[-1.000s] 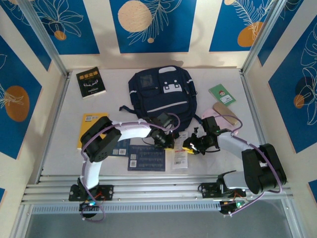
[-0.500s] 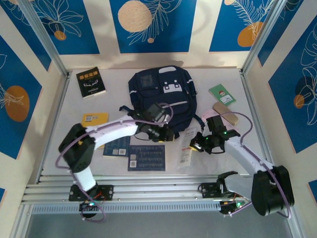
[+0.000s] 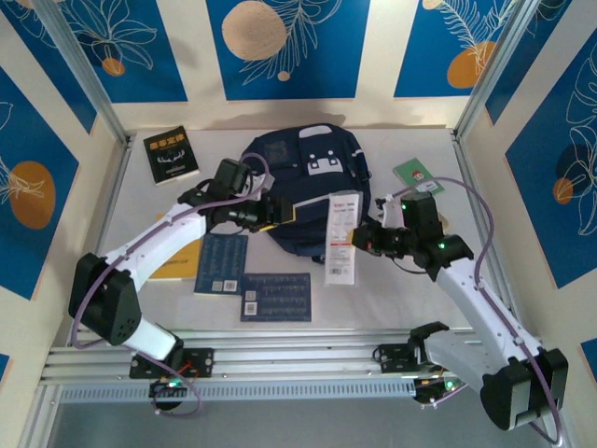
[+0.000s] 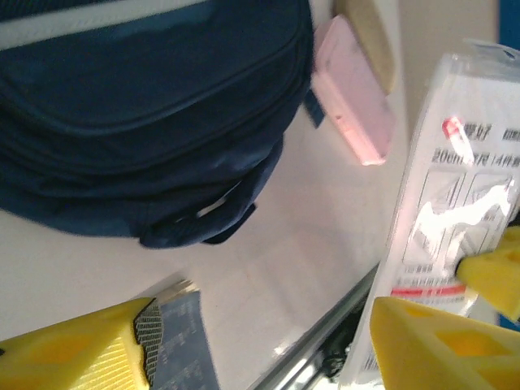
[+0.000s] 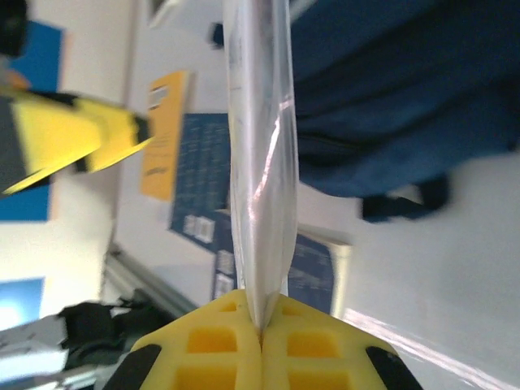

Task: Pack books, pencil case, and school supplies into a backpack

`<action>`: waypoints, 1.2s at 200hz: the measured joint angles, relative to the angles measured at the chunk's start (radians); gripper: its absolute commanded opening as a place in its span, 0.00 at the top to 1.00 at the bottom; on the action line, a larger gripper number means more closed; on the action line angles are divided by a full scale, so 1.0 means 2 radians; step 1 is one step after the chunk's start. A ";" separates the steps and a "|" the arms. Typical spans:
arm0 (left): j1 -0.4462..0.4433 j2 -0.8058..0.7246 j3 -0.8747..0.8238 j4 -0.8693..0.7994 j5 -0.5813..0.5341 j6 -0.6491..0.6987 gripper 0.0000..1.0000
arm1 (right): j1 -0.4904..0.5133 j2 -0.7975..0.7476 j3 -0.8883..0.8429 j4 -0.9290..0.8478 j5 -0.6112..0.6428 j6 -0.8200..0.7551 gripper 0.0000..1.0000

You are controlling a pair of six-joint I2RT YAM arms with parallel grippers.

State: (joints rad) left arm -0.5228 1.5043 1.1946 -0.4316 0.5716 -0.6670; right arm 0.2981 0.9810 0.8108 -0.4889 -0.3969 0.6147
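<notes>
Raised since a second ago, the flat white packet (image 3: 341,238) is held over the backpack's (image 3: 303,168) near edge.
The right gripper (image 3: 359,239) pinches its side edge; the left gripper (image 3: 277,213), jaws spread and empty, has swung to the backpack's left flank.

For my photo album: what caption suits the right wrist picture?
The right hand holds a flat packet edge-on, navy backpack and books behind.

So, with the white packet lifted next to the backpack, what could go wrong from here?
The right gripper pinches the white packet by one thin edge, so it may slip or swing. The left gripper stands open at the backpack edge, holding nothing, so the fabric might not give the packet a way in. The grippers sit close and could bump.
</notes>
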 measured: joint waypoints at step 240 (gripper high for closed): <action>0.008 -0.060 -0.127 0.405 0.136 -0.261 1.00 | 0.051 0.082 0.032 0.150 -0.097 0.079 0.14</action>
State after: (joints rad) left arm -0.5064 1.3849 0.9401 0.3775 0.8436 -1.1885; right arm 0.4000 1.1454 0.8757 -0.1879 -0.5903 0.7731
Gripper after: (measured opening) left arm 0.047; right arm 0.785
